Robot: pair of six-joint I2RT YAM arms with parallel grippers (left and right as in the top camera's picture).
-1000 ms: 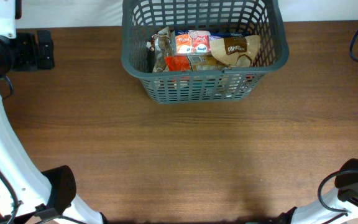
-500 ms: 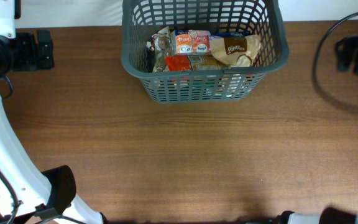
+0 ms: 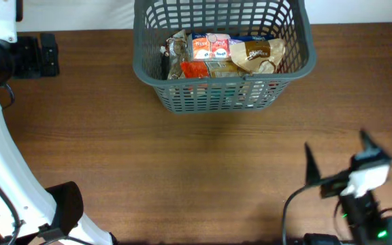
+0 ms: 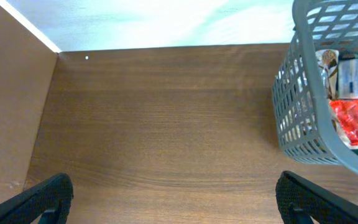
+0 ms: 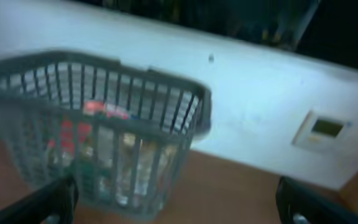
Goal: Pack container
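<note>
Brown wooden table [image 3: 182, 170] carries the dark grey basket [image 3: 216, 100] at 12 o'clock, and snack packets [image 3: 213, 49] lie inside it. At about 4 o'clock the right gripper [image 3: 339, 158] has its fingers spread wide and holds nothing. At 10 o'clock the left gripper [image 4: 176, 202] is also spread and empty.

The container [image 3: 203, 97] runs past the overhead view's top edge. Blur smears the right wrist view; the packets [image 5: 95, 109] inside are unreadable there.
</note>
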